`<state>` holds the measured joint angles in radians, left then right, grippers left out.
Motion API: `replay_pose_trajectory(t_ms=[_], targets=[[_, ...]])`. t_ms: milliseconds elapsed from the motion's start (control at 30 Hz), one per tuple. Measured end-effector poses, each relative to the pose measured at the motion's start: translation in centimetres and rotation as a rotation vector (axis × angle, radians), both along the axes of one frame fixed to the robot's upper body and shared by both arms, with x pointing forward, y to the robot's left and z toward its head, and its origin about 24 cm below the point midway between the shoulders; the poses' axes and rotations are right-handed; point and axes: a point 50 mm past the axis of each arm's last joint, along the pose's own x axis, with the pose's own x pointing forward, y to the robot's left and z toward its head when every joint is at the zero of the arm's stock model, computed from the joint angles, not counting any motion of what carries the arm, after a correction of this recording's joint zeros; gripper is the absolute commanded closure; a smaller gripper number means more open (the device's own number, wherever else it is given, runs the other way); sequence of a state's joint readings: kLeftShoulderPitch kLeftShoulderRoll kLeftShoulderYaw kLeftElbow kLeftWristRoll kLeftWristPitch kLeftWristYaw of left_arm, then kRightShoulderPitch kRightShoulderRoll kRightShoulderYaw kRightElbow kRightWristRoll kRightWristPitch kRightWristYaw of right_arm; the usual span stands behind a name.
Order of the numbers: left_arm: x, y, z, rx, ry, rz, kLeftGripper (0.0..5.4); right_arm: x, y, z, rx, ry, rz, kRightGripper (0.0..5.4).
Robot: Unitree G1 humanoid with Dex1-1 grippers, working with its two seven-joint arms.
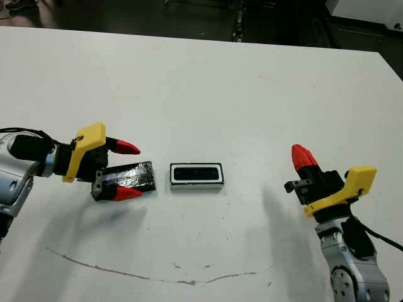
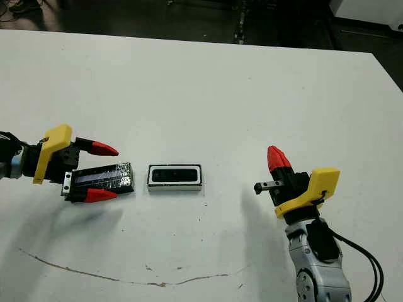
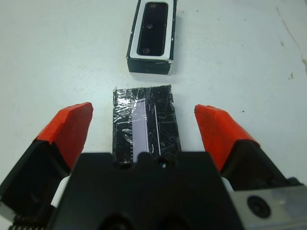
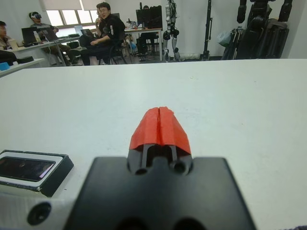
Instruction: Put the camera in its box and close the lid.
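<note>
Two arms are out over our white table (image 1: 208,82): our left gripper (image 1: 128,170) sits with its red fingers spread wide on either side of the lid (image 1: 128,177), not touching it as far as we can tell, while our right gripper (image 1: 301,155) hangs well off to the right with its tips pressed together on nothing. Just right of the lid, a small gap away, the box (image 1: 196,175) lies open near the table's middle with the camera (image 1: 196,173) already lying flat inside it.
</note>
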<state>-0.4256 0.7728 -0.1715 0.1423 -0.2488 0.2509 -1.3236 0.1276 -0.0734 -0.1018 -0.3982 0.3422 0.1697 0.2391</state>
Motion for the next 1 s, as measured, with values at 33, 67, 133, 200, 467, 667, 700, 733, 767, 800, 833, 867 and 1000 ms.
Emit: replay_pose_trajectory(t_ms=[33, 67, 133, 200, 467, 667, 700, 733, 767, 800, 833, 867, 1000], targets=[[0.0, 0.1, -0.1, 0.0, 0.001, 0.004, 0.0, 0.0, 0.0, 0.0, 0.0, 0.0, 0.0, 5.38], [0.1, 0.1, -0.2, -0.003, 0.002, 0.006, 0.0, 0.0, 0.0, 0.0, 0.0, 0.0, 0.0, 5.38], [0.1, 0.3, -0.4, -0.006, 0.006, 0.012, 0.0, 0.0, 0.0, 0.0, 0.0, 0.0, 0.0, 5.38], [0.2, 0.4, -0.6, -0.001, 0.009, 0.018, 0.0, 0.0, 0.0, 0.0, 0.0, 0.0, 0.0, 5.38], [0.2, 1.1, -1.3, 0.03, 0.036, 0.024, 0.0, -0.1, 0.0, 0.0, -0.001, 0.0, -0.005, 5.38], [0.3, 1.3, -1.5, 0.037, 0.068, 0.018, 0.0, -0.1, -0.1, 0.0, -0.007, 0.001, -0.004, 5.38], [0.4, 1.3, -1.5, 0.037, 0.074, 0.019, 0.0, -0.1, -0.1, 0.0, -0.008, 0.001, -0.004, 5.38], [0.4, 1.4, -1.6, 0.035, 0.084, 0.021, 0.0, -0.1, -0.1, 0.0, -0.008, 0.001, -0.004, 5.38], [0.5, 1.3, -1.5, 0.034, 0.088, 0.019, 0.0, -0.1, -0.1, 0.0, -0.009, 0.001, -0.004, 5.38], [0.6, 1.3, -1.4, 0.033, 0.092, 0.016, 0.0, -0.1, -0.1, 0.0, -0.009, 0.001, -0.004, 5.38], [0.6, 1.3, -1.4, 0.031, 0.092, 0.016, 0.0, -0.1, -0.1, 0.0, -0.009, 0.001, -0.004, 5.38], [0.7, 1.3, -1.4, 0.029, 0.097, 0.017, 0.07, -0.1, -0.1, 0.0, -0.01, 0.001, -0.004, 5.4], [0.7, 1.3, -1.4, 0.016, 0.135, 0.044, 0.52, -0.1, -0.2, 0.0, -0.012, 0.002, -0.006, 5.4]])
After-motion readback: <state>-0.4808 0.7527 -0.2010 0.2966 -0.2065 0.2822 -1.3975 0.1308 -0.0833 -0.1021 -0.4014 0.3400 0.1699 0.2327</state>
